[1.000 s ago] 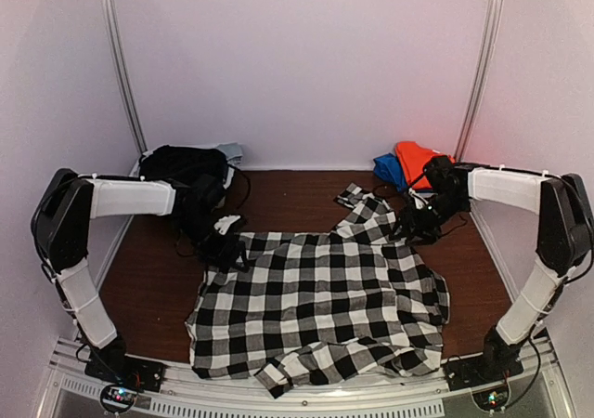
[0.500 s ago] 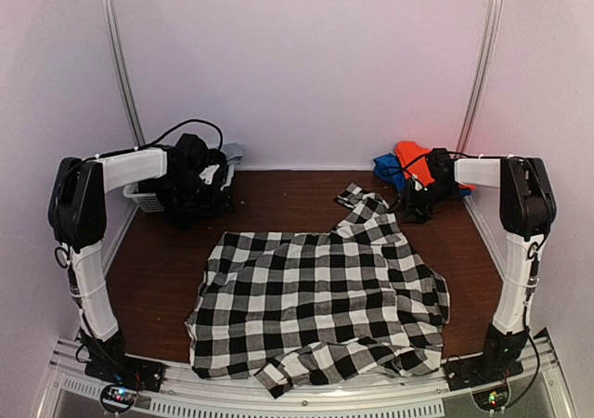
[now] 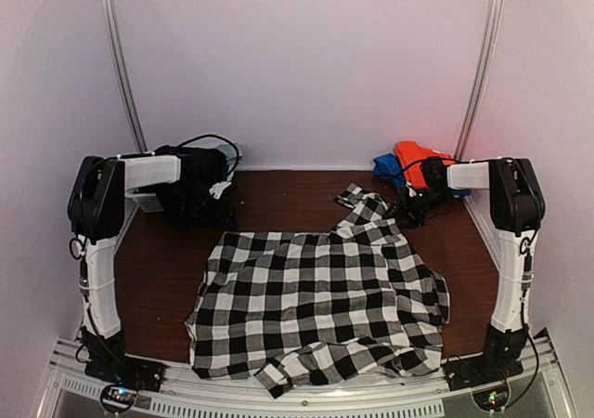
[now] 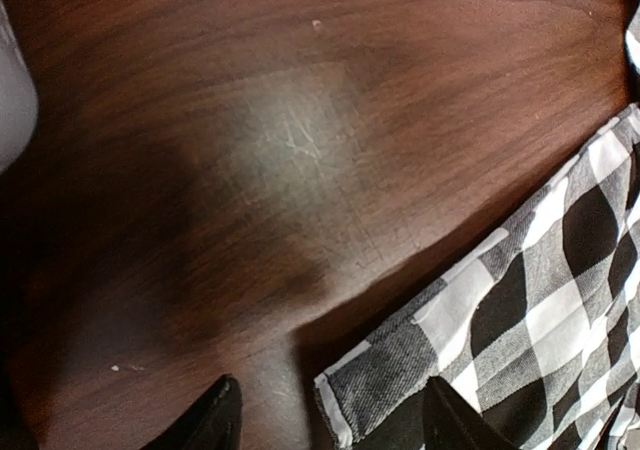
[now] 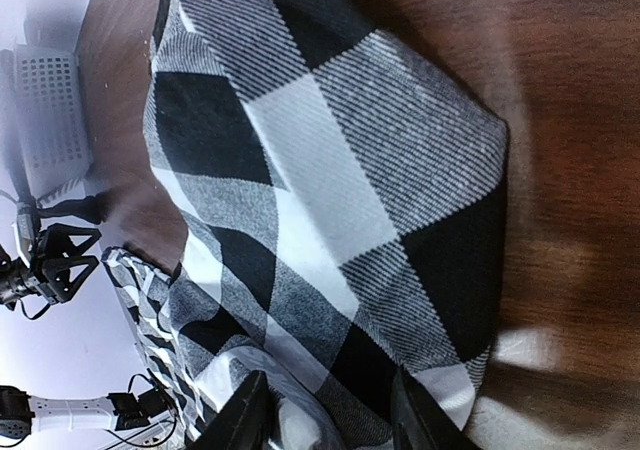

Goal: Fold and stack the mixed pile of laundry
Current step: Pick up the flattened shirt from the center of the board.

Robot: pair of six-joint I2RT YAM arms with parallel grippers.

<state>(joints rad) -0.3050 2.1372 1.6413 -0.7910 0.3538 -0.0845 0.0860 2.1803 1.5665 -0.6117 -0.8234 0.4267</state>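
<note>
Right hand (image 5: pixel 325 415) over sleeve (image 5: pixel 330 200) of checked shirt (image 3: pixel 320 297)

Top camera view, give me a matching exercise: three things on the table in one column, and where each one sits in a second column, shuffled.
Things:
1. checked shirt
2. orange garment
3. white slatted basket

Places:
A. far right corner
B. far left edge of the table
C. spread out across the middle

Pairs: 1-C, 2-A, 3-B.
</note>
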